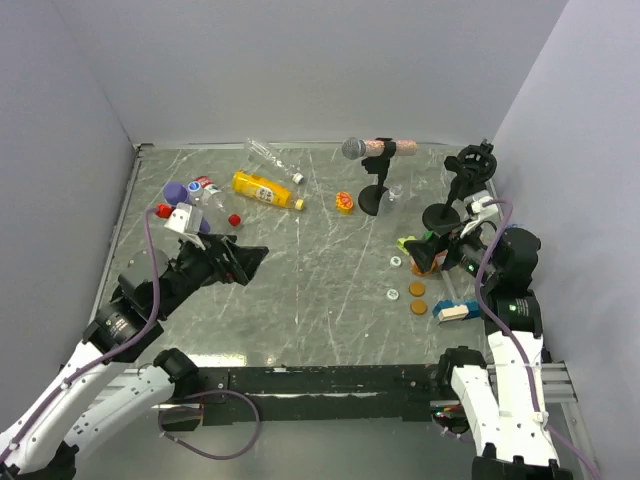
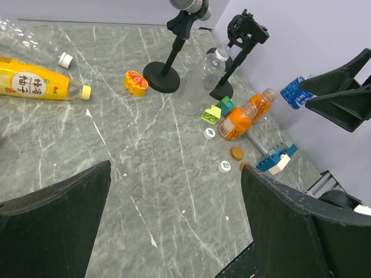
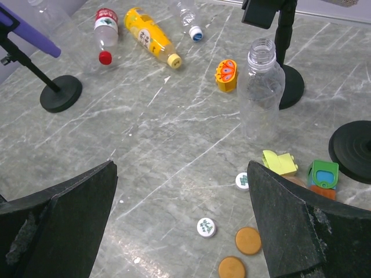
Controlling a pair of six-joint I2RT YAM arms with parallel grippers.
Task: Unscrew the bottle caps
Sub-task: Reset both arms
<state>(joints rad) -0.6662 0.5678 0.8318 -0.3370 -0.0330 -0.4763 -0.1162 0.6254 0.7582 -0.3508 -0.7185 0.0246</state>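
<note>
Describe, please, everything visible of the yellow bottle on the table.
The yellow bottle is plastic by its look, with a printed label bearing a white patch and a pale yellow cap still on. It lies on its side on the grey marbled table, toward the far left, touching only the tabletop.

The left arm [image 1: 62,385] and right arm [image 1: 503,400] are white with black joints; each carries a purple cable [image 1: 149,250]; the fingers [image 2: 55,223] are black wedges.
</note>
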